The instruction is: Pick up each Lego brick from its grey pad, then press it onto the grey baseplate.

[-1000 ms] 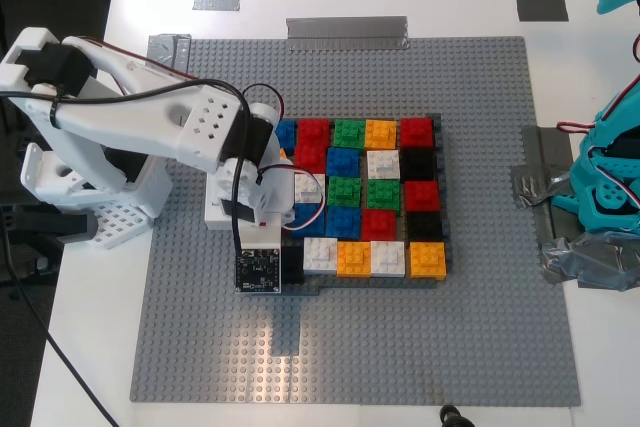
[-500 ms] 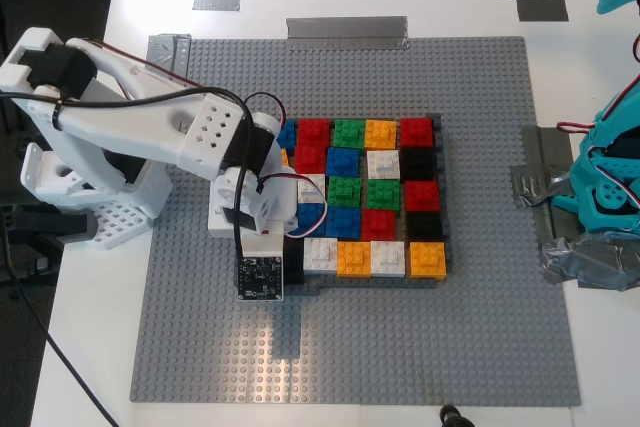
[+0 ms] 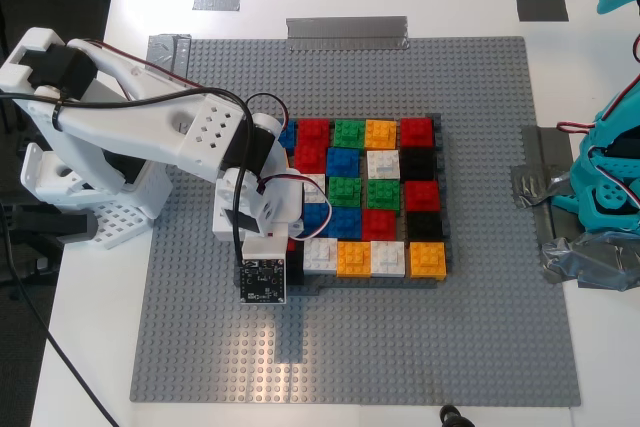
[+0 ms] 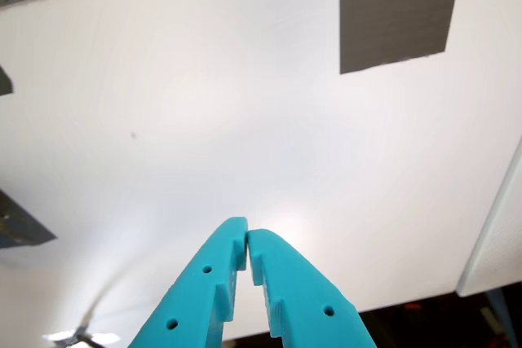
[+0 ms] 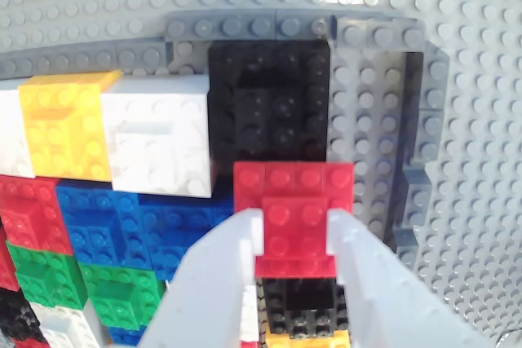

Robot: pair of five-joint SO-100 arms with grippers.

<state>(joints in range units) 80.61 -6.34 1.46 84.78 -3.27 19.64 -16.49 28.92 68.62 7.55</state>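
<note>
You have my second gripper [image 5: 298, 238] clamped on a red brick [image 5: 295, 216], its white fingers [image 5: 220, 270] pressing the brick's two sides, and directly past the tips a black brick [image 5: 273, 112] sits in the corner of the brick block. Beside that black one, away from the dark grey wall pieces [image 5: 383, 112], lie a white brick [image 5: 159, 144] and then an orange brick [image 5: 65, 124], with blue bricks [image 5: 122, 230] and green bricks [image 5: 57, 270] further back under the wrist. In the exterior view the white arm [image 3: 150, 132] reaches over the grey baseplate [image 3: 350, 347] to the block's near corner on that view's left. My first gripper [image 4: 246, 242] has its teal jaws closed on nothing, tips touching, above bare white table [image 4: 204, 136] with a grey pad [image 4: 398, 10] ahead of it.
</note>
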